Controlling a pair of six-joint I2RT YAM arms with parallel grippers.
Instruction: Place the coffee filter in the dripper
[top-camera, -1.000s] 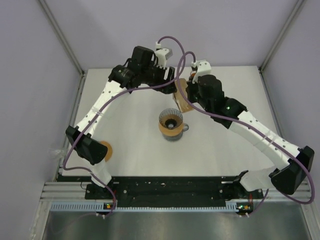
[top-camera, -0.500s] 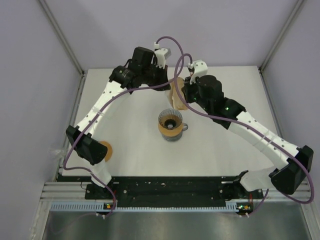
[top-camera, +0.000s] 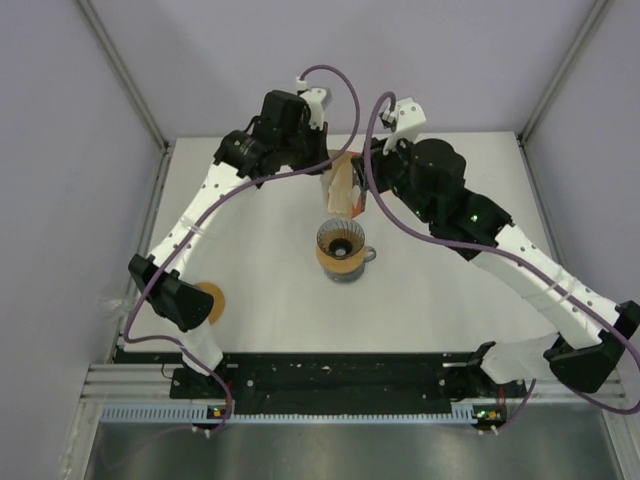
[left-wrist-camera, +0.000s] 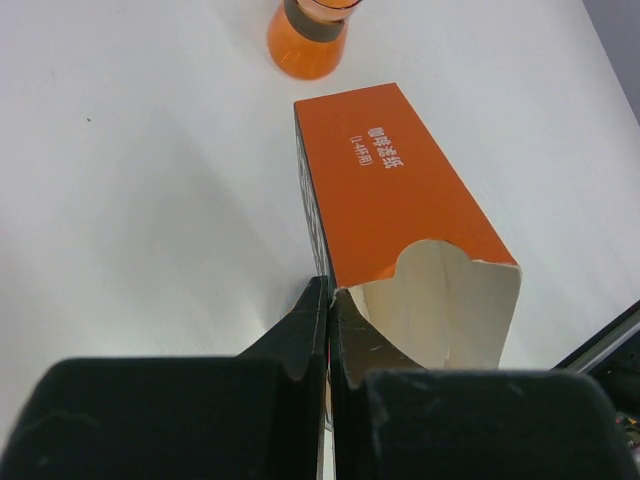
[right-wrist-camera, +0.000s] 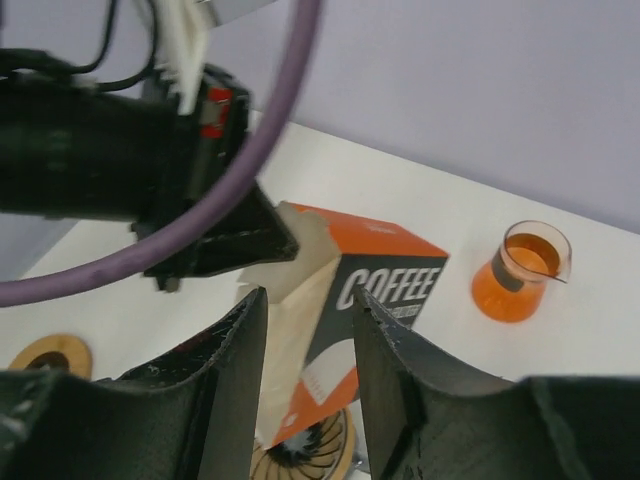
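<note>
Orange dripper (top-camera: 340, 250), tan rim, dark hole, near carton (top-camera: 342, 190)

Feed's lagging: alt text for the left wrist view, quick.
The left pincer is shut on the open end of an orange carton, at its near corner, cream lining showing. The carton extends away from the camera, white lettering on top; beyond it an orange flask stands on the table.

On the carton (right-wrist-camera: 388, 288), dark side panel, right wrist view: "COFFEE" in white capitals, with a smaller line beneath, too small to read. On its orange top face, left wrist view: one line of white Chinese characters and, beside it, a smaller bracketed line beginning "(1-4", the rest not legible. No other readable text.
</note>
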